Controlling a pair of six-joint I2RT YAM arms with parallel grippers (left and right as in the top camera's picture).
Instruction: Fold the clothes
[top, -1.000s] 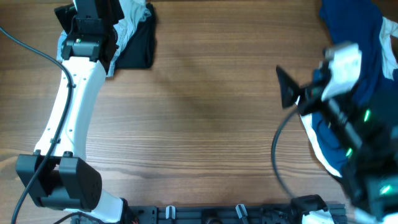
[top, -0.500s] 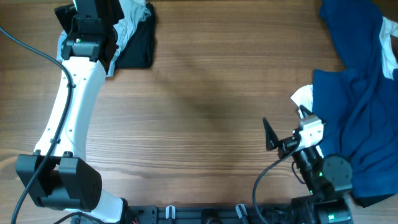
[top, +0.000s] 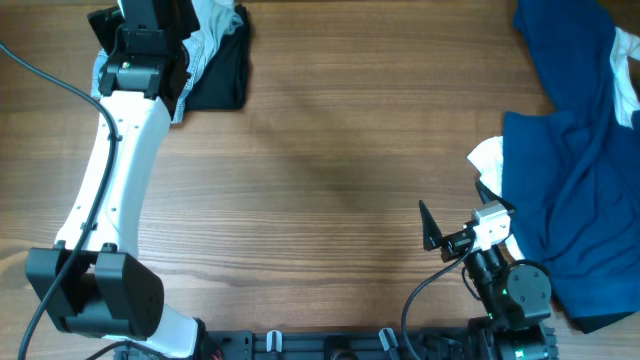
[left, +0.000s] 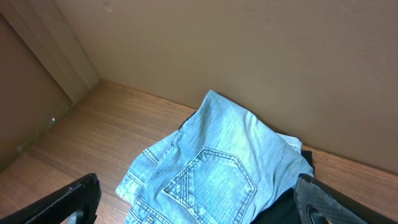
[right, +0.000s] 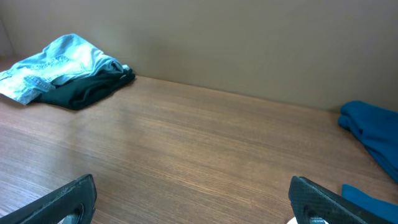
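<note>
Left gripper (left: 198, 184) is hovering at 11 o'clock of the table (top: 330, 150), jaws spread wide, nothing between them. It is pointing down at the denim shorts (left: 211, 165), which are lying pocket side up, bunched and partly folded over. They are resting on top of the black garment (top: 222, 78), which is peeking out at the pile's 4 o'clock edge. The pile is sitting in the far corner against the wall, probably a stacking spot kept out of the working area. Can't tell whether the shorts count as done; the edges are looking uneven.

Right gripper (right: 193, 190) is sitting low near 5 o'clock, also fully open and empty. Its camera is facing across the bare wood toward the corner pile. The navy garments (top: 580, 170) are sprawling unfolded from 1 to 4 o'clock, with one edge hanging past the table's 4 o'clock side. A white scrap (top: 488, 156) is poking out at their 9 o'clock edge. The right arm is parked just beside that heap, so the likely next pick is a navy piece. Dragging it to the middle would give room to flatten it. The heap is overlapping itself, so one grab risks pulling two layers together.
</note>
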